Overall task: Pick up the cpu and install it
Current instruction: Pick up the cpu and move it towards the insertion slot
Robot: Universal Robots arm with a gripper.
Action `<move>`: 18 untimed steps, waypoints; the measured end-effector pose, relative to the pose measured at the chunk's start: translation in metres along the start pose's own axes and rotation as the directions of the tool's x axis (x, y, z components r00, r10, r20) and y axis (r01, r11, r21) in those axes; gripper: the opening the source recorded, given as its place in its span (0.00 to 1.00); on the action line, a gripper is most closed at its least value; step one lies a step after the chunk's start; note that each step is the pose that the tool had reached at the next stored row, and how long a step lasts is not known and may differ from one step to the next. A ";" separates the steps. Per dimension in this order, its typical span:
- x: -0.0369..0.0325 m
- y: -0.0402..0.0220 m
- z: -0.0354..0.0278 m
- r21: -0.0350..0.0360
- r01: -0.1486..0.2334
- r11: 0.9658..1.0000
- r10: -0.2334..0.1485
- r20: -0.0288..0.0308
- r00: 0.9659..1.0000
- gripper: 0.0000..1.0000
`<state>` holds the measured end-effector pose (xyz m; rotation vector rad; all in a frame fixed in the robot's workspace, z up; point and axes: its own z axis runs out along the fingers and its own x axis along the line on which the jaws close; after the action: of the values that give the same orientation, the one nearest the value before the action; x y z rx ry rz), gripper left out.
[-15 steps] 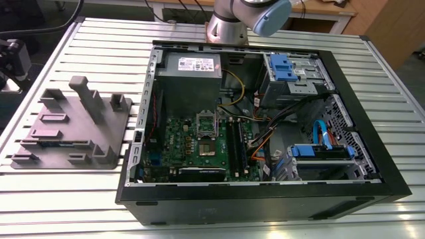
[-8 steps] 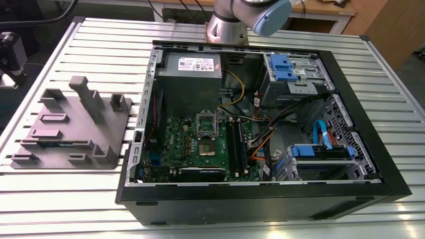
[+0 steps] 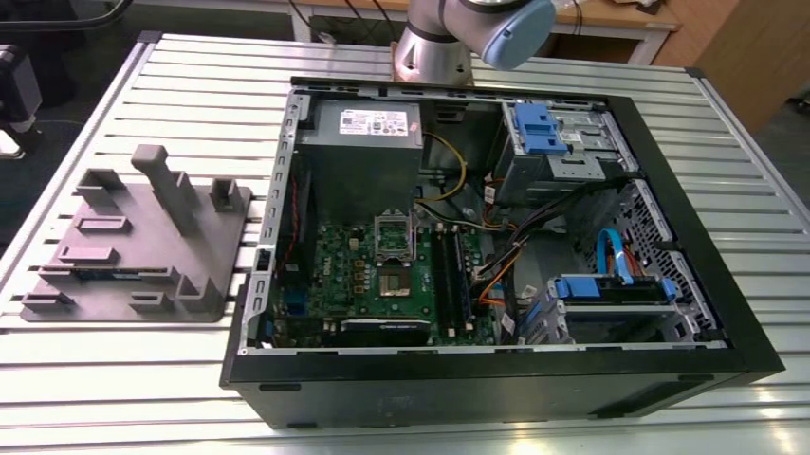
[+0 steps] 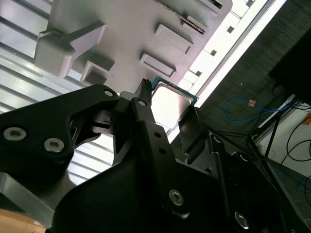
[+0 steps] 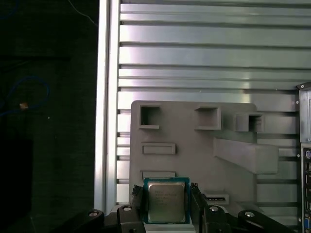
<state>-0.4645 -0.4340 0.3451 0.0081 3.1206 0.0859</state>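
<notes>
Tray (image 5: 194, 155) edge: gripper (image 5: 166, 190) seemingly clasps cpu (image 5: 166, 201).

The table (image 3: 152, 398) is a top of silvery metal slats with dark grooves running between them. 2 things lie directly on it. A black computer case (image 3: 481, 379) lies on its side with its open side up. A grey plastic tray (image 3: 190, 256) sits flat just beside the case, on the exterior view's left. The arm's base (image 3: 431, 62) stands behind the case at the table's far edge.
</notes>
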 end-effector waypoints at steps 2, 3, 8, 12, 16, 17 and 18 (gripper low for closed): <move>0.0000 0.0002 -0.0027 0.000 0.000 1.000 0.000 0.000 1.000 0.47; -0.0001 0.0002 -0.0040 0.000 0.000 1.000 0.000 0.000 1.000 0.47; -0.0002 0.0004 -0.0075 0.000 0.000 1.000 0.000 0.000 1.000 0.47; -0.0002 0.0004 -0.0077 0.000 0.000 1.000 0.000 0.000 1.000 0.47; -0.0014 0.0004 -0.0078 0.000 0.000 1.000 0.000 0.000 1.000 0.47; -0.0021 0.0004 -0.0077 0.000 0.000 1.000 0.000 0.000 1.000 0.47; -0.0030 0.0004 -0.0077 0.000 0.000 1.000 0.000 0.000 1.000 0.47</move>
<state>-0.4617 -0.4340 0.3528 0.0081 3.1206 0.0861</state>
